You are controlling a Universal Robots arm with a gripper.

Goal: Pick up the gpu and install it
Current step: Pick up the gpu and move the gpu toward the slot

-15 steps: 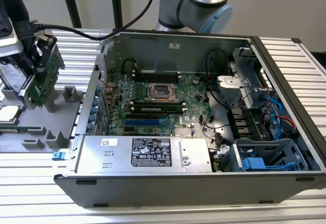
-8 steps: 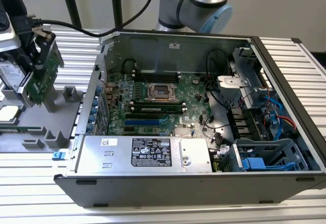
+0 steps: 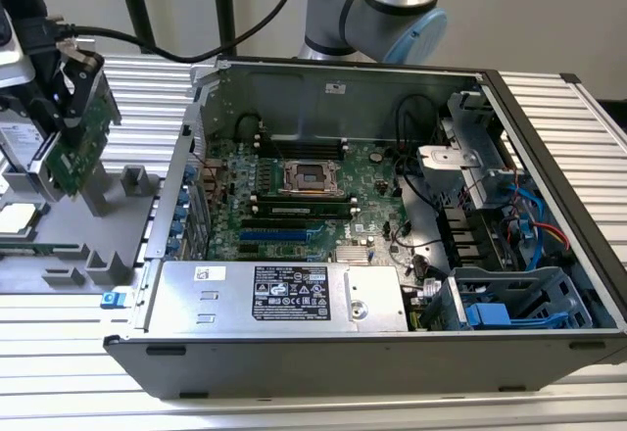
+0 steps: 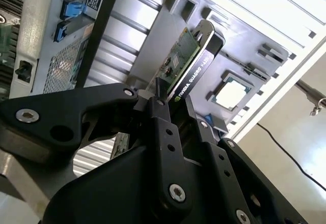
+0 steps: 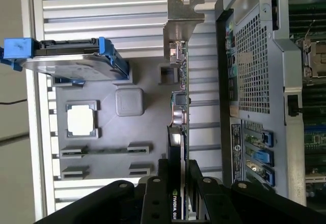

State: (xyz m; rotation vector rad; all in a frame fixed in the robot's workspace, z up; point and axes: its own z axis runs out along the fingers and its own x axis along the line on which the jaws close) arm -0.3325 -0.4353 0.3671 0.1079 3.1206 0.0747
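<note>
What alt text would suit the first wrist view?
The gripper grips the gpu edge-on by its black-covered end, silver bracket pointing away. Beyond lies a grey tray holding a processor chip and a blue-railed drive, beside the computer case.

open computer case (image 3: 343, 364) | motherboard inside (image 3: 384, 171) | grey parts tray (image 5: 147, 127) | processor chip in tray (image 5: 81, 119)

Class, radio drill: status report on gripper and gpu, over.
Status: gripper shut on gpu. Card over grey tray, outside open case. No obstruction seen.
</note>
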